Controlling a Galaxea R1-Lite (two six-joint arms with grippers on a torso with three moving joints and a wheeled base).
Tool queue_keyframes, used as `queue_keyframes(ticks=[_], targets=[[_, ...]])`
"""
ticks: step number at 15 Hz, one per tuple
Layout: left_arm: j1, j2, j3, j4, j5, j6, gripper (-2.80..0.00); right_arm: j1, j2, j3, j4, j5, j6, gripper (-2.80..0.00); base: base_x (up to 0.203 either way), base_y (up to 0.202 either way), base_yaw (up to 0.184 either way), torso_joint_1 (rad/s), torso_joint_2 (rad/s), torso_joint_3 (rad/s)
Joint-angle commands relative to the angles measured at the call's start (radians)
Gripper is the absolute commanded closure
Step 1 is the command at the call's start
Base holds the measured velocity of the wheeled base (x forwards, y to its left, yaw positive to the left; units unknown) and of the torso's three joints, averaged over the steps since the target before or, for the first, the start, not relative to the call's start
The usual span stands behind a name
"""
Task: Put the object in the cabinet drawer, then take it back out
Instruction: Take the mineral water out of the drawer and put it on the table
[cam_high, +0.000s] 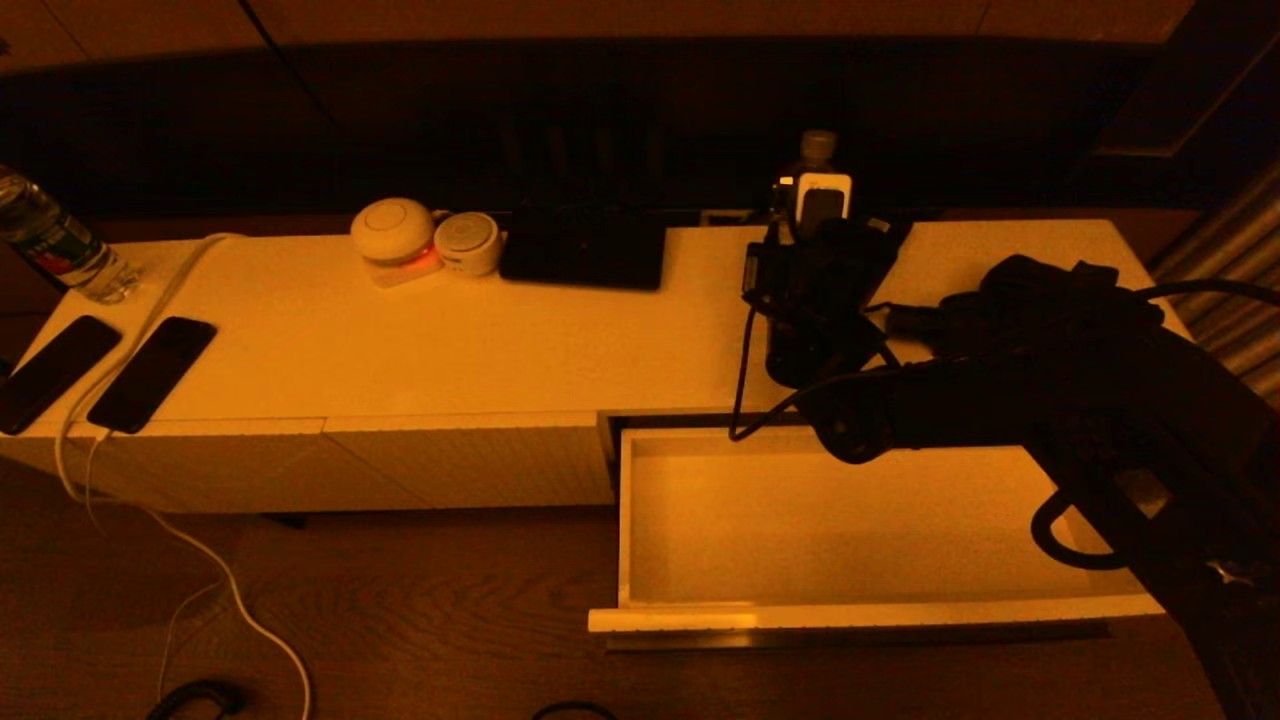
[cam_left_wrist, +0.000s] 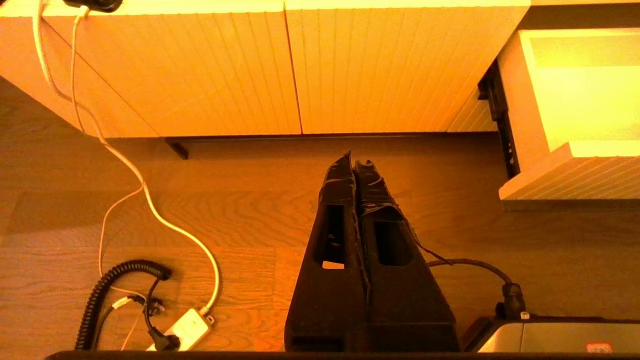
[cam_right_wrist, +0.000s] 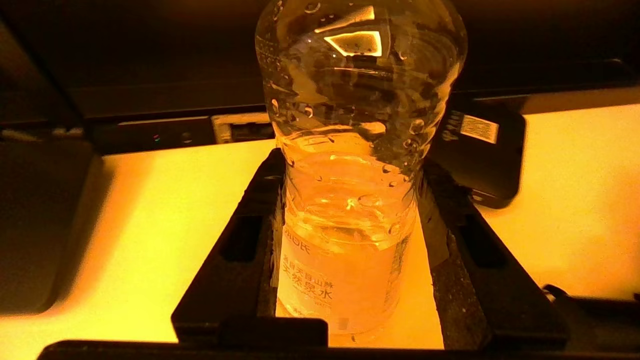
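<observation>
A clear water bottle (cam_right_wrist: 350, 175) with a pale label stands upright at the back right of the cabinet top, its cap (cam_high: 817, 145) showing above my right arm. My right gripper (cam_right_wrist: 350, 160) (cam_high: 815, 235) holds the bottle's lower body, one finger on each side, shut on it. Whether the base touches the surface I cannot tell. In front of and below it the cabinet drawer (cam_high: 860, 612) (cam_left_wrist: 575, 170) is pulled open, its pale inside bare. My left gripper (cam_left_wrist: 355, 162) hangs shut and holding nothing above the wooden floor, left of the drawer.
Two dark phones (cam_high: 150, 372) and a second bottle (cam_high: 50, 245) lie at the cabinet top's left end, with a white cable (cam_high: 150, 300). Two round white devices (cam_high: 392, 235) and a flat black box (cam_high: 583, 250) sit at the back. A power strip (cam_left_wrist: 187, 327) lies on the floor.
</observation>
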Motion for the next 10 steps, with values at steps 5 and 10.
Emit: queue_keyframes(ticks=[5,10], targets=[[0.0,0.0,0.0,0.0,0.0,0.0,0.0,0.002,-0.021,0.025,-0.014,-0.034,-0.012,-2.8,0.0,0.0,0.0,0.0,0.0,0.0],[0.0,0.0,0.0,0.0,0.0,0.0,0.0,0.009,-0.092,0.056,-0.005,-0.031,-0.017,-2.8,0.0,0.0,0.0,0.0,0.0,0.0]])
